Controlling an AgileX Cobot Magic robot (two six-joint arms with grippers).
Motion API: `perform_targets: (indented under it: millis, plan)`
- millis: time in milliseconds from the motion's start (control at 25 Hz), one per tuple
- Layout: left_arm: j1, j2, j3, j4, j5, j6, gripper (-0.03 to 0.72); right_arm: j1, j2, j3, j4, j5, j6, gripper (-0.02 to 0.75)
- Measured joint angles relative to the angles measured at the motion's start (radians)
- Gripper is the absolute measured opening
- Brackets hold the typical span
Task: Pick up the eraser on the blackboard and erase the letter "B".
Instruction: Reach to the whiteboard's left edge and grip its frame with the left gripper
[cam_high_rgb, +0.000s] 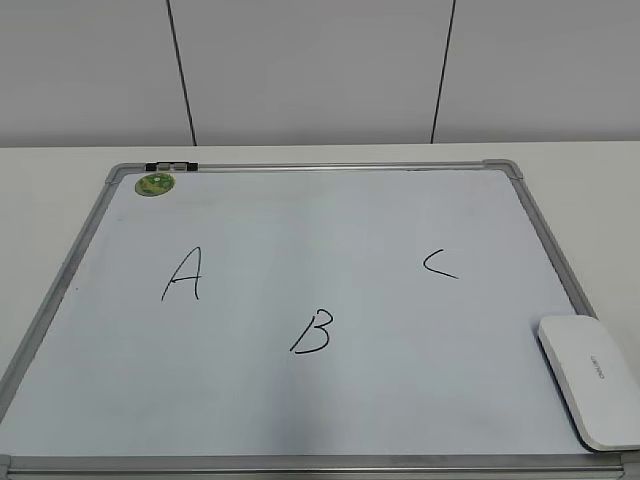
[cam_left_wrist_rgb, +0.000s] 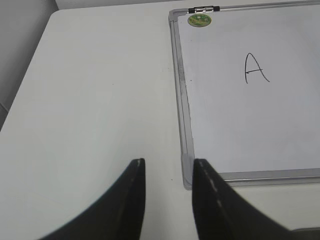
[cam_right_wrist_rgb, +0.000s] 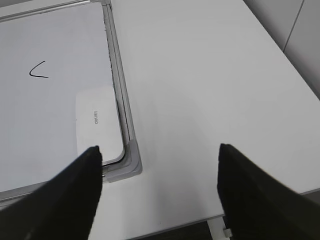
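The blackboard is a white board with a silver frame, lying flat on the table. The black letter "B" is near its front middle, between the "A" and the "C". The white eraser lies on the board's front right corner; it also shows in the right wrist view. My right gripper is open and empty, above the table just right of that corner. My left gripper is open and empty, above the table by the board's front left corner. Neither gripper shows in the exterior view.
A small round green magnet sits at the board's far left corner, beside a black and silver clip on the frame. The white table extends left of the board, and its right part ends at an edge near my right gripper.
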Motion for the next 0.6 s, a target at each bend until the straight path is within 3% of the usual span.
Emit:
perform_targets:
  millis: [600]
  plan:
    - [0.0, 0.015, 0.0, 0.0, -0.002, 0.0, 0.232, 0.0, 0.0, 0.0, 0.0, 0.0, 0.0, 0.534]
